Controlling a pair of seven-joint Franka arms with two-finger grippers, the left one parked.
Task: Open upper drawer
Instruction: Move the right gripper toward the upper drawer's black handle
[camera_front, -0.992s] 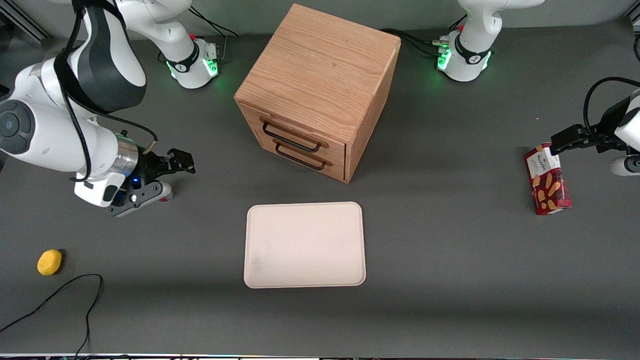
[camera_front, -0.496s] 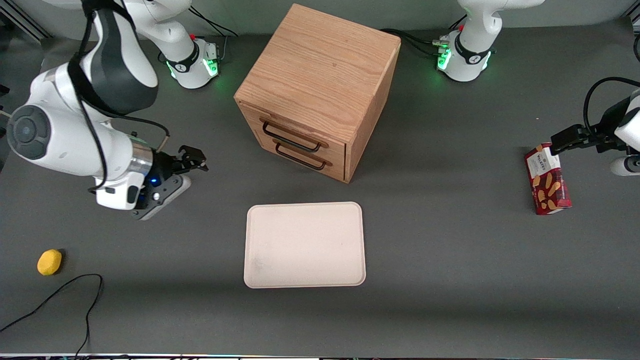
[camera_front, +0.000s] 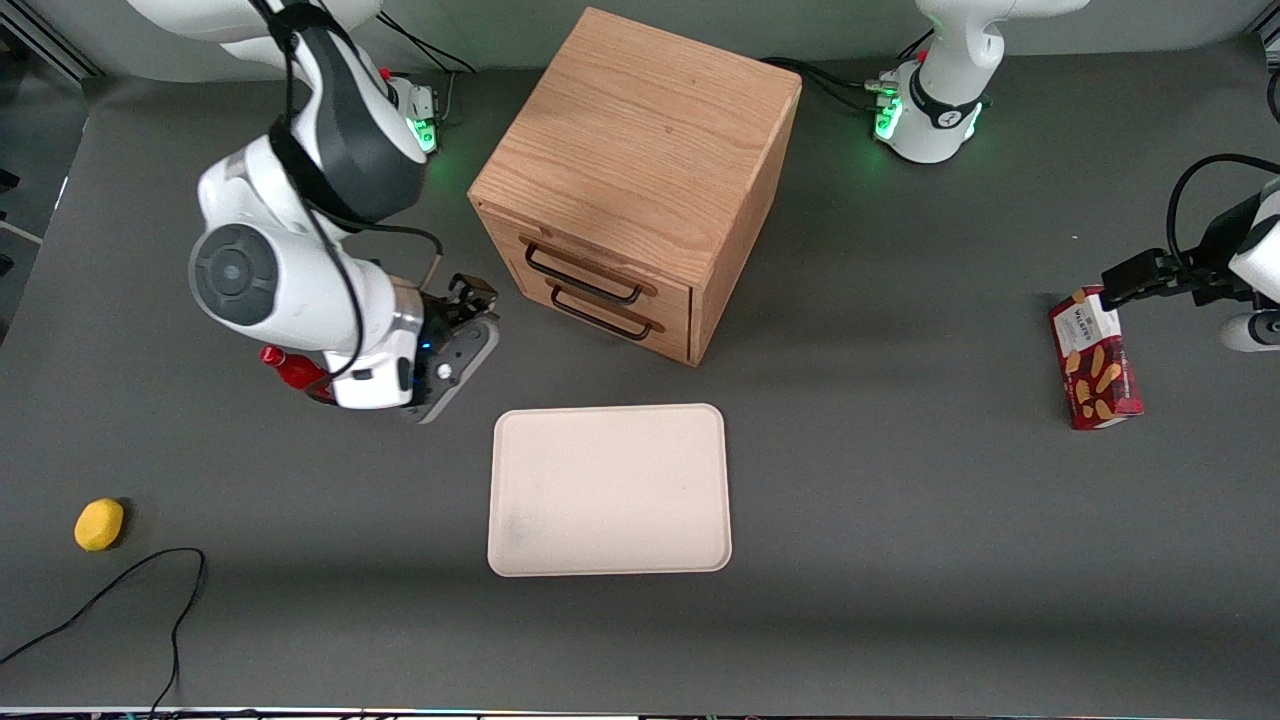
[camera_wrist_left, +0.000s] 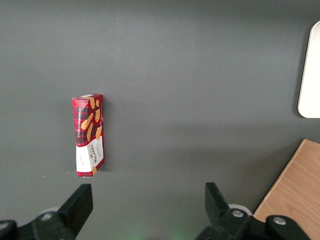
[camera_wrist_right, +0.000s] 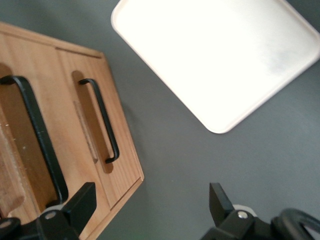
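A wooden cabinet is seen standing on the dark grey surface, turned at an angle, so that one of its corners points toward the front camera. The upper drawer is found at the top of the cabinet's front face, directly above the lower drawer, and it is shut, flush with the front. A thin black handle is fixed across the upper drawer, and a similar one is fixed across the lower drawer. The pincer of the working arm is held just beside the cabinet's front, toward the working arm's end of the surface, high and above the level of the drawers, and it is not touching any handle. In the right wrist view the two fingers are seen spread apart, with nothing between them, so the pincer is open and empty. A pale tray is laid flat on the surface, nearer to the front camera than the cabinet. A red bottle is partly hidden by the working arm. A small yellow fruit and a black cable are seen toward the working arm's end. A red biscuit box lies toward the parked arm's end.
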